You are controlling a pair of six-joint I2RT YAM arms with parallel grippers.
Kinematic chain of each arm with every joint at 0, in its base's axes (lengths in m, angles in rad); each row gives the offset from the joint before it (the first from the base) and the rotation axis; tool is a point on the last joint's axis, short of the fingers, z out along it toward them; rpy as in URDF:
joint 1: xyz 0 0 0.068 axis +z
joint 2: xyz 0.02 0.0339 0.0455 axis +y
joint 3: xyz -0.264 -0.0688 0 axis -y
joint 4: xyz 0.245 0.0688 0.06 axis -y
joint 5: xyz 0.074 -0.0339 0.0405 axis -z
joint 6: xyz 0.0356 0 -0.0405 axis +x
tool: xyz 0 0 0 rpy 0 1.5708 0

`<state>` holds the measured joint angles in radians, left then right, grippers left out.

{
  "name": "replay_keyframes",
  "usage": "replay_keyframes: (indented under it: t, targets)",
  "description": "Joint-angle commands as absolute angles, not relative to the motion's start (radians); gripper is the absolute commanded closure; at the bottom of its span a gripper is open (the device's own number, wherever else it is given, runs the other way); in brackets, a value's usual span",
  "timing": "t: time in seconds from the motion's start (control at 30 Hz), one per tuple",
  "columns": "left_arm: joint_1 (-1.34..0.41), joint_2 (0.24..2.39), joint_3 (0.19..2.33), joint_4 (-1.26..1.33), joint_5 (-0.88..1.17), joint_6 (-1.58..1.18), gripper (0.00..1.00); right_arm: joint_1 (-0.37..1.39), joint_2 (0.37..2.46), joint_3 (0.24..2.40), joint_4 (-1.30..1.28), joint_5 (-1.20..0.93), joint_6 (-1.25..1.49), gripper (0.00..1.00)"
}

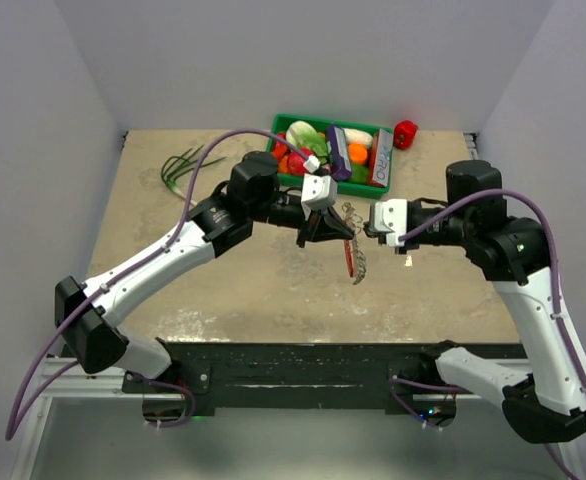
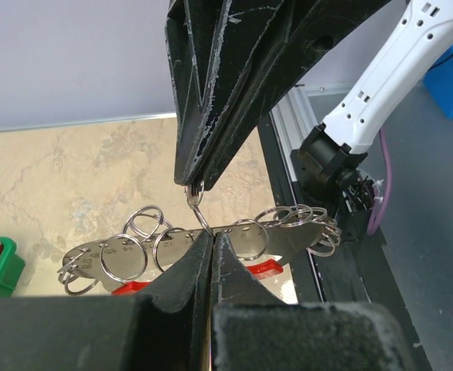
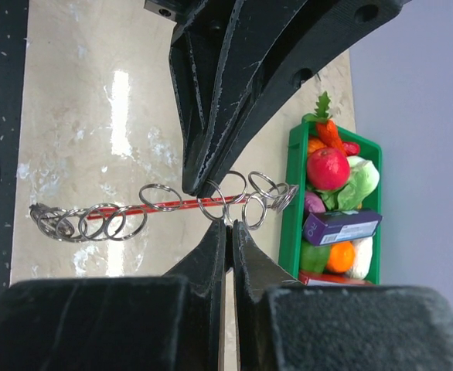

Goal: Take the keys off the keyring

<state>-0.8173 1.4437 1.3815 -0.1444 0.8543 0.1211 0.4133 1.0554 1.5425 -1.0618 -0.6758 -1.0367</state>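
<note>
The keyring [image 2: 199, 210] is one thin silvery ring in a bunch of several. They hang on a flat silvery numbered strip [image 2: 280, 241] backed by a red curved tag [image 3: 165, 205], held in the air over the table. My left gripper [image 2: 212, 234] is shut on this ring from one side. My right gripper [image 3: 229, 224] is shut on the bunch from the opposite side, tip to tip with the left. From above, the left gripper [image 1: 347, 233] and right gripper [image 1: 367, 228] meet mid-table, with the tag [image 1: 352, 258] dangling below. I cannot make out any keys.
A green crate [image 1: 328, 122] full of toy vegetables and a purple box stands at the back, close behind the grippers. A red pepper [image 1: 405, 133] lies to its right and green onions [image 1: 181, 165] at the back left. The black table edge [image 1: 323, 355] runs along the front.
</note>
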Motion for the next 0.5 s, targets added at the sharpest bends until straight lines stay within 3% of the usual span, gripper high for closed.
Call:
replay_keyframes:
  t: [0.0,0.47]
  targets:
    - [-0.844,1.422,1.367,-0.219,0.997,0.156,1.0,0.403,1.035,1.523,-0.882,-0.675,-1.017,1.0]
    - [-0.847,1.371,1.37,-0.343,1.042,0.325,1.0,0.345,1.107,1.583,-0.871,-0.784,-0.881,1.0]
